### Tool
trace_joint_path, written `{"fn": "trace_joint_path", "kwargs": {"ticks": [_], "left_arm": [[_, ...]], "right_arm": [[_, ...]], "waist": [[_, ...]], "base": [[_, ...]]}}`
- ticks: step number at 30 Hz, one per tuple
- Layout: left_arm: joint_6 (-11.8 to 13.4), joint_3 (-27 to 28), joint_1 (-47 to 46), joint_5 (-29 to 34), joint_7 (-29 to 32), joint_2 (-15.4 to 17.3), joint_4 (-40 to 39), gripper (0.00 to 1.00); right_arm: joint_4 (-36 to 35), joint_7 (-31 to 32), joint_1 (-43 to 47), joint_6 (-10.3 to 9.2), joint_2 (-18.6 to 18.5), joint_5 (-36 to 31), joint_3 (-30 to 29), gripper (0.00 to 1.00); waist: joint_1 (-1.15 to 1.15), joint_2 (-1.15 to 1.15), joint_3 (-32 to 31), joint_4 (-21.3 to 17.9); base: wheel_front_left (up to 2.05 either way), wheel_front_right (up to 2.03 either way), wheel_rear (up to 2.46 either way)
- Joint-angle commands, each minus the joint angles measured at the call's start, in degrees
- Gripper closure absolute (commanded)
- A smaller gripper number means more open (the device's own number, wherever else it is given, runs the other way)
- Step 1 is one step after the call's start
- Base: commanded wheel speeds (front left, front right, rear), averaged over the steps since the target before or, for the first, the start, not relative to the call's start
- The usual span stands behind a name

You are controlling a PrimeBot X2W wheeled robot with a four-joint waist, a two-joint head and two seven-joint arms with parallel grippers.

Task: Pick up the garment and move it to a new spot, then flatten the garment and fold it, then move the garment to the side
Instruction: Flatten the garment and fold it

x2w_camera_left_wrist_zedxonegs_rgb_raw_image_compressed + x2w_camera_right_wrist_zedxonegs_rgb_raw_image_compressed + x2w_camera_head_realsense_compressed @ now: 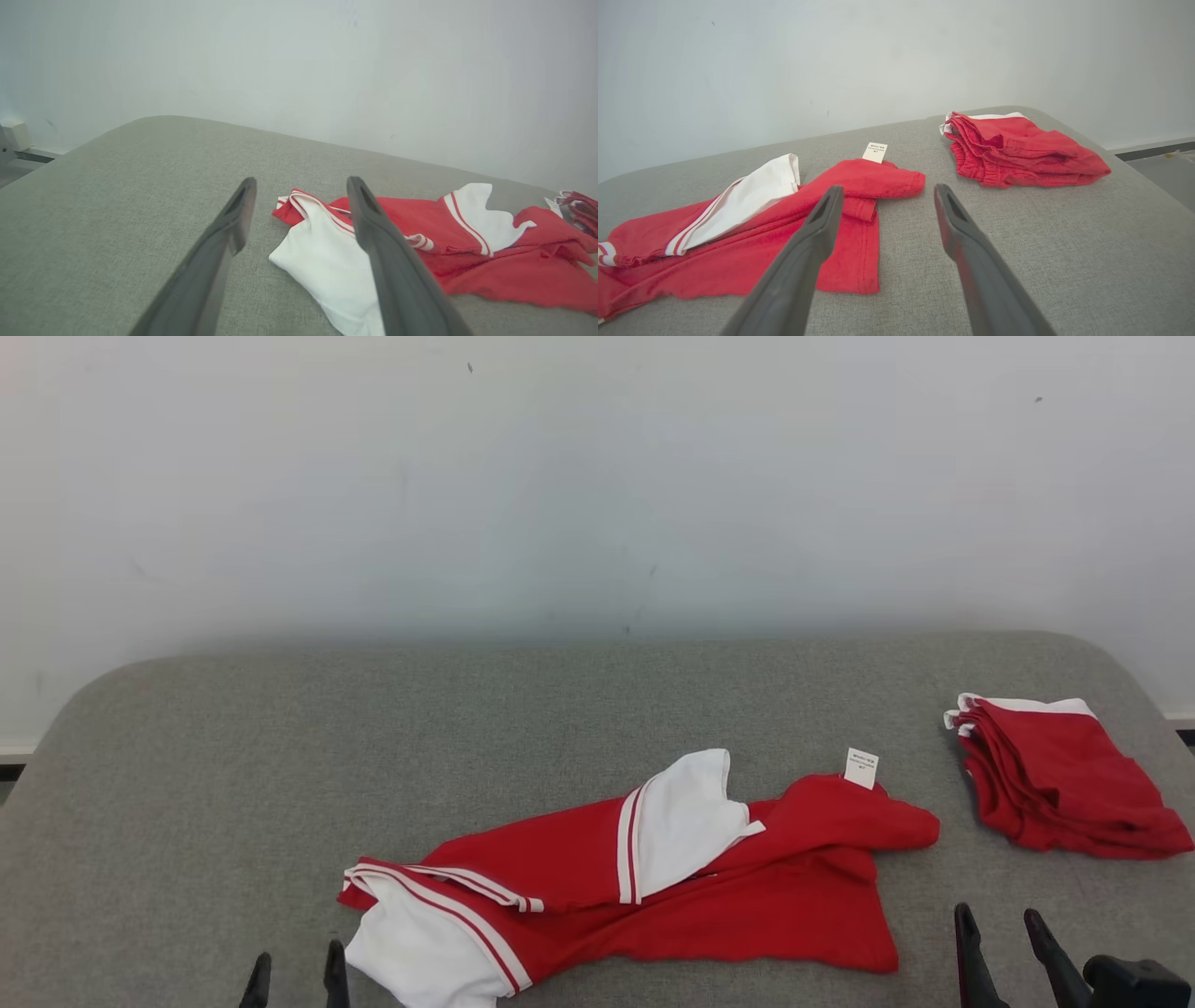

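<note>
The garment is red with white panels and red-and-white stripes, and a small white tag stands up at its far right end. It lies crumpled and stretched across the front middle of the grey table. My left gripper is open at the bottom left, just left of the garment's white near corner, touching nothing. In the left wrist view the garment lies beyond and right of the open left gripper. My right gripper is open at the bottom right, just past the garment's right hem. Nothing sits between the spread fingers of the right gripper.
A second red garment, folded into a pile with a white edge, sits at the table's back right, also in the right wrist view as a folded pile. A pale wall rises directly behind the table. The table's right edge drops to the floor.
</note>
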Motion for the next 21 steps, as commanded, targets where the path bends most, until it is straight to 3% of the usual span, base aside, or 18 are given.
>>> {"fn": "trace_joint_path", "kwargs": {"ticks": [1,12,21], "left_arm": [[-0.95,0.51,2.07,2.01,-0.17,-0.39,-1.05,0.0],[-2.97,2.68,5.18,8.55,-0.17,-2.1,2.76,0.0],[-4.13,0.64,-6.0,11.03,2.72,-0.52,20.15,0.0]], "right_arm": [[0.82,-0.37,0.8,-0.15,0.03,0.33,-0.21,0.0],[5.22,0.94,0.84,-0.15,0.03,-0.56,0.87,0.0],[8.4,5.59,-3.72,-0.15,0.02,-3.68,4.33,0.0]], "waist": [[0.0,0.0,-0.15,0.28],[0.0,0.0,-0.79,0.28],[0.0,0.0,1.33,-1.04]], "base": [[0.0,0.0,0.0],[0.0,0.0,0.0],[0.0,0.0,0.0]]}}
